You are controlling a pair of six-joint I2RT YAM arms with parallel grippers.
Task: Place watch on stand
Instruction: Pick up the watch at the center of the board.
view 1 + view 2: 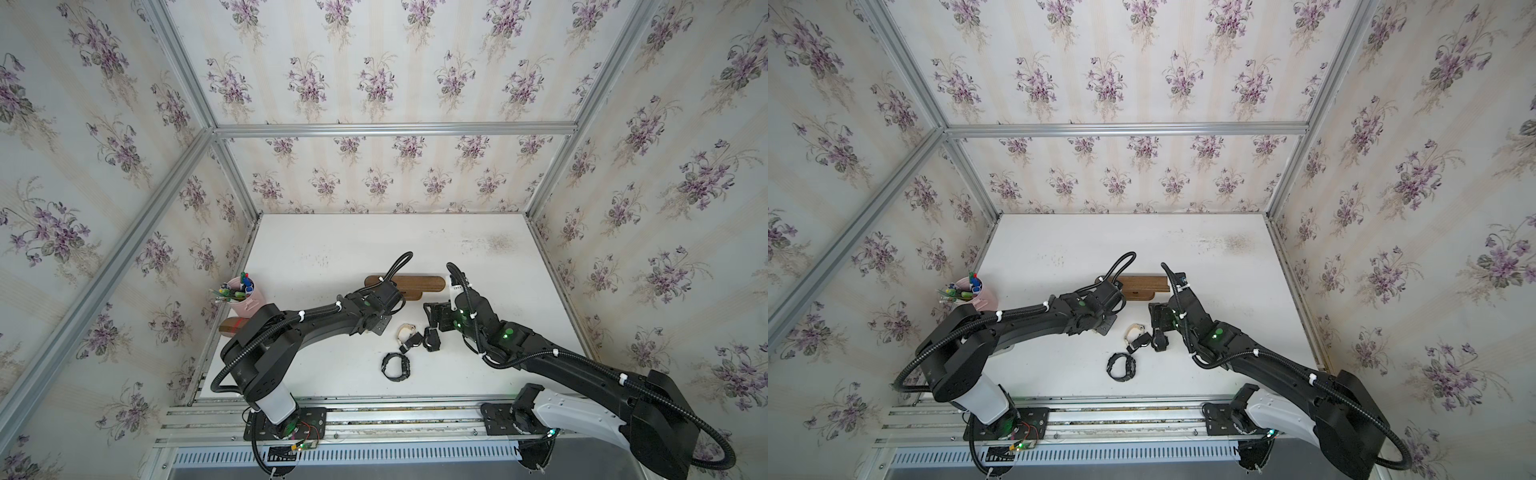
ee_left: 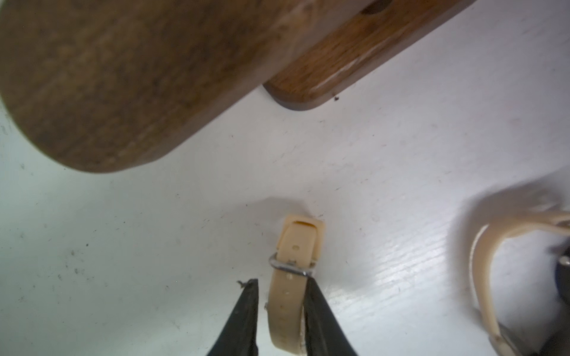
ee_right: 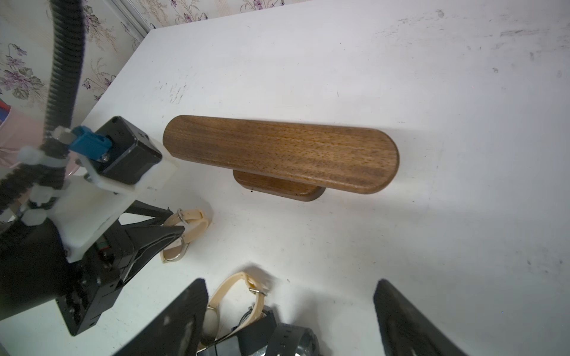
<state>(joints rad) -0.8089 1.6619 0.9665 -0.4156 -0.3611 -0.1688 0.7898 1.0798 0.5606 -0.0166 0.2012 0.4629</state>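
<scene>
Straddling the strap of a beige watch (image 2: pixel 293 246), the left tool (image 2: pixel 280 282) stands narrowed but not clamped. One finger (image 2: pixel 320 323) touches the strap's edge, while a thin gap shows between the other finger and the strap. The watch is buckled into a loop and sits on the white counter (image 2: pixel 123 246), its metal buckle just past the fingertips. It is near the stand (image 3: pixel 277 154) but apart from it, not on it. The stand is a long dark wooden bar with rounded ends on a smaller base (image 3: pixel 277 189), and it lies across the middle of the counter. In both top views the left arm covers part of the bar. The right tool (image 3: pixel 290 282) is spread wide and grasps nothing. It hangs over a small cluster just beside the first watch. In that cluster a second beige watch (image 3: pixel 234 286) with a dark face touches a black watch (image 3: pixel 293 339). In a top view a lone black watch (image 1: pixel 396 365) lies closed in a ring, a little nearer the front edge than the cluster. At the counter's left edge stands a pink cup (image 1: pixel 249 299) full of pens. Beside it is a brown box (image 1: pixel 232 326) with red tape, partly hidden by the left arm.
</scene>
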